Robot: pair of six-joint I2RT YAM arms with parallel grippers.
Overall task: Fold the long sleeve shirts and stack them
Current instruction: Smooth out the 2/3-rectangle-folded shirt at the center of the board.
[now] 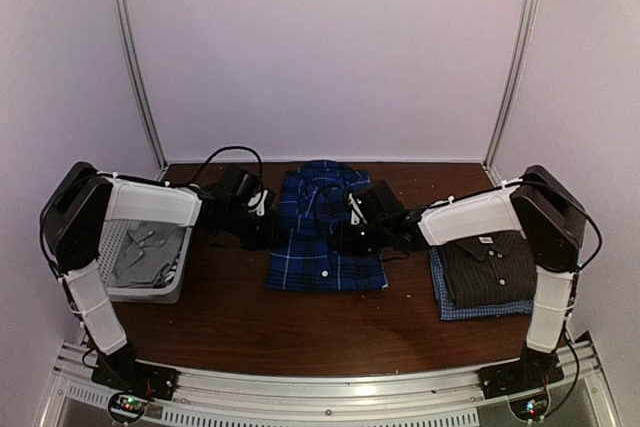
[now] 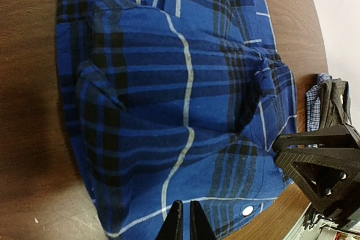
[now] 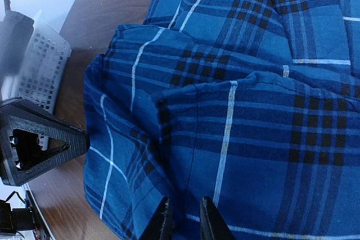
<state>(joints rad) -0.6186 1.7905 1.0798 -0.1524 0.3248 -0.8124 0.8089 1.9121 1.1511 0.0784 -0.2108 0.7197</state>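
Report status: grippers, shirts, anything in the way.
Left gripper shut over blue plaid shirt; right gripper narrow, grip unclear. Plaid folded, centre, not stacked. Grey shirt on pale blue shirt, right. No obstruction seen.

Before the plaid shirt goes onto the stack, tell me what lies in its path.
Nothing lies on the table between the plaid shirt and the stack. Only the right arm reaches over that gap.

Top view dim, purplish cast, table (image 1: 320, 327) very dark. Wrist views brighter, blue plaid shirt (image 2: 169, 111) sharp; dark shadow at left in left wrist, basket (image 3: 39, 66) blurred upper left in right wrist.
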